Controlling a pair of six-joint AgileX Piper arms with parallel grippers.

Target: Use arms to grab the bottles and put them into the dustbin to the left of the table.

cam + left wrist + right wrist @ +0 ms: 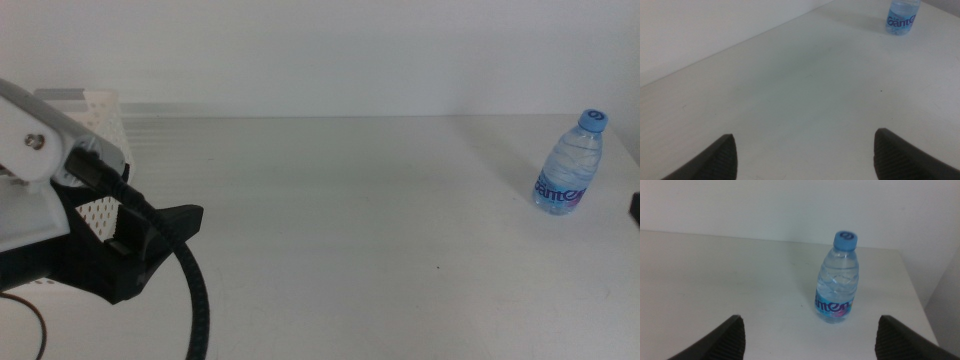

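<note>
Both grippers gape empty; one water bottle is left for you to clear.

Your right gripper (807, 340) faces the blue-capped water bottle (837, 277) with jaws spread wide and nothing between them, the bottle well ahead and upright near the table's (330, 200) far right corner. Your left gripper (802, 155) is likewise open and empty, raised at the left beside the white perforated dustbin (95, 110). Close off-centre and you'll likely tip the light, tall bottle, and it could roll off the nearby edge; a handover across the wide table risks a drop. Count: one bottle, one dustbin, two arms; no juice bottle or can in view.
</note>
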